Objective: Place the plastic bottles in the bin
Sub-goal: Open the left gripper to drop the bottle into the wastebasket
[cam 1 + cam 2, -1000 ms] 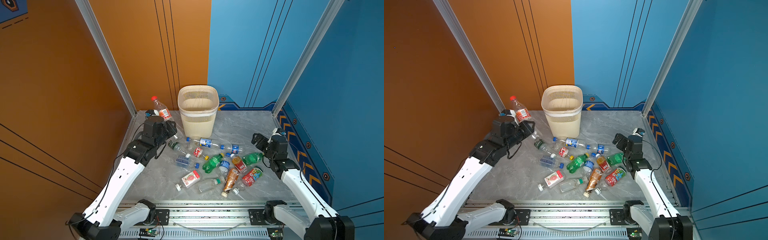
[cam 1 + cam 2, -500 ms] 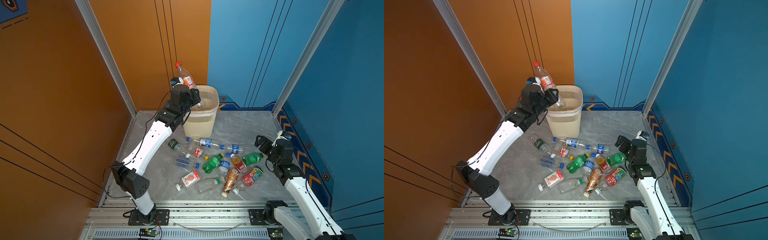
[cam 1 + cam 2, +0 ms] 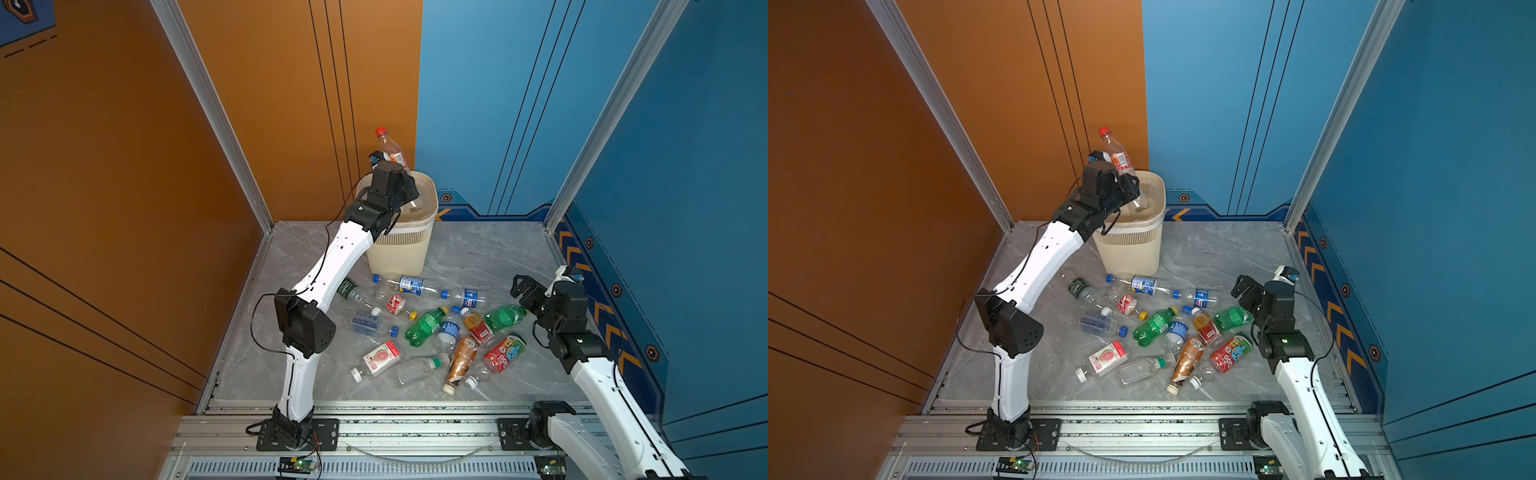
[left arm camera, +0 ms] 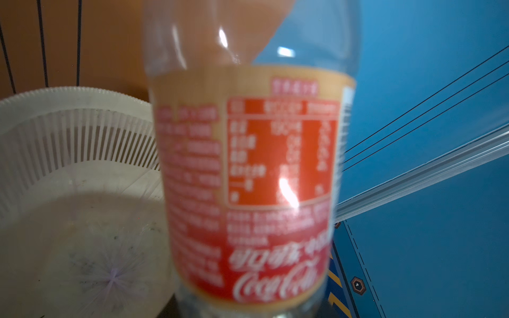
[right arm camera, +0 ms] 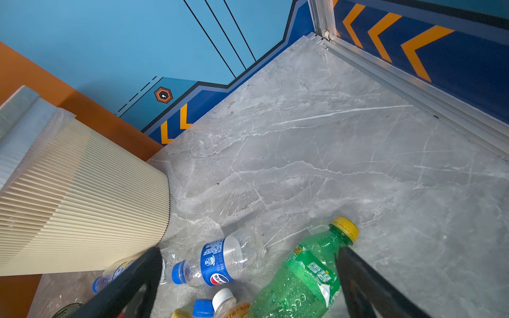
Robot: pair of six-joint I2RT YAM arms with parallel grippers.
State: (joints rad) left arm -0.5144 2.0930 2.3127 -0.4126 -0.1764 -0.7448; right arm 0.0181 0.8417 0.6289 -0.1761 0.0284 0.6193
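Note:
My left gripper [image 3: 400,188] is shut on a clear plastic bottle [image 3: 392,154] with a red label and red cap. The bottle tilts over the cream slatted bin [image 3: 432,198], its base inside the rim and its cap up. In the left wrist view this bottle [image 4: 248,179] fills the middle, with the bin's rim [image 4: 68,92] beside it. Several more plastic bottles [image 3: 428,328] lie on the floor in front of the bin. My right gripper [image 3: 520,294] stands open low by a green bottle [image 3: 505,316]. In the right wrist view that green bottle [image 5: 303,278] lies between the open fingers [image 5: 137,283].
The bin [image 3: 1133,249] stands at the back against the orange wall. A blue-labelled bottle [image 5: 217,264] lies close to the bin's base. Bare marble floor [image 3: 490,249] stretches to the right of the bin. Aluminium rails [image 3: 374,419] run along the front edge.
My left arm has swung across from the back left, carrying the red-labelled bottle to the bin's mouth. The right gripper has shifted only slightly.

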